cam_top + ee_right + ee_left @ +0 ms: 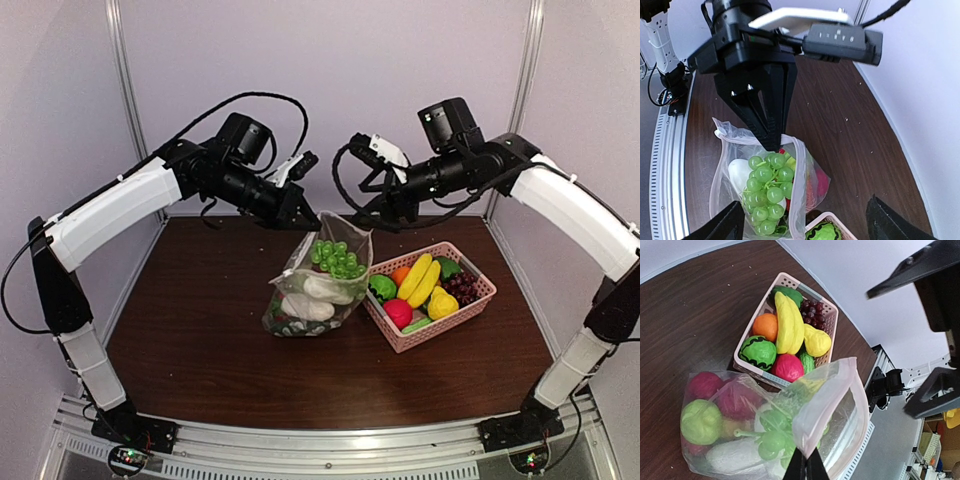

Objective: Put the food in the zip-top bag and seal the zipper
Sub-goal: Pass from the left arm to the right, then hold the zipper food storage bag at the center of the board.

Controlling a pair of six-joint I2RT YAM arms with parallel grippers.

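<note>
The clear zip-top bag (312, 290) stands mid-table with its mouth open upward. It holds green grapes (336, 257) at the top, white pieces, red ones and a green apple (701, 421). My left gripper (306, 222) is shut on the bag's rim, and its shut fingertips (806, 466) pinch the pinkish zipper strip (861, 405). My right gripper (366, 214) hovers open above the mouth. In its wrist view its fingers (732, 225) stand wide apart on either side of the grapes (767, 190), clear of them. A small white slider tab (719, 133) sits at the mouth's near left corner.
A pink lattice basket (452, 322) stands just right of the bag, touching it. It holds bananas (420, 280), an orange, dark grapes, a yellow pear, a red fruit and green pieces. White walls enclose the dark wooden table at the back and sides.
</note>
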